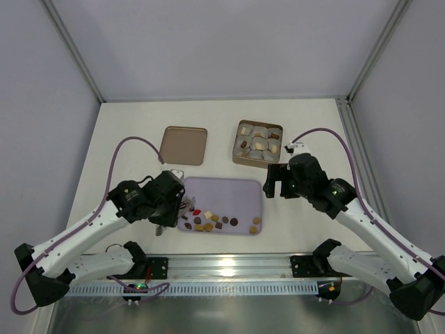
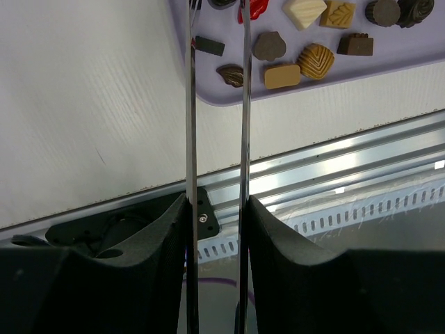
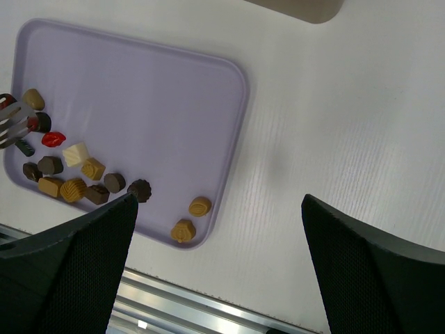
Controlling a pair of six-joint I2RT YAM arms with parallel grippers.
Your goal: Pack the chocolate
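Chocolate: most of the small dark brown, caramel and cream chocolate pieces [image 1: 208, 221] are lying loose along the near edge of the flat lavender plastic tray [image 1: 222, 188], bunched toward its left. One glossy red piece [image 3: 53, 138] is sitting among them, and two caramel shells [image 3: 199, 206] are lying apart at the near right corner.

Box: the square tan tin [image 1: 236, 142], far right of the tray, is holding pale grey cup liners [image 1: 259, 145], and most of them are showing a piece inside.

Lid: the flat brown square lid [image 1: 184, 145] is lying off to the tin's left.

Left tool: the left gripper [image 2: 217, 14] is reaching its two long thin metal blades, set parallel with a narrow gap, over the tray's near left cluster. Whether they are pinching anything, I cannot tell.

Right tool: the right gripper [image 3: 219, 202] is hovering with its fingers spread wide and nothing between them, over the bare white table just right of the tray.

Progress: packing is looking well along but not finished. Over a dozen pieces are waiting on the tray, and the lid is off.
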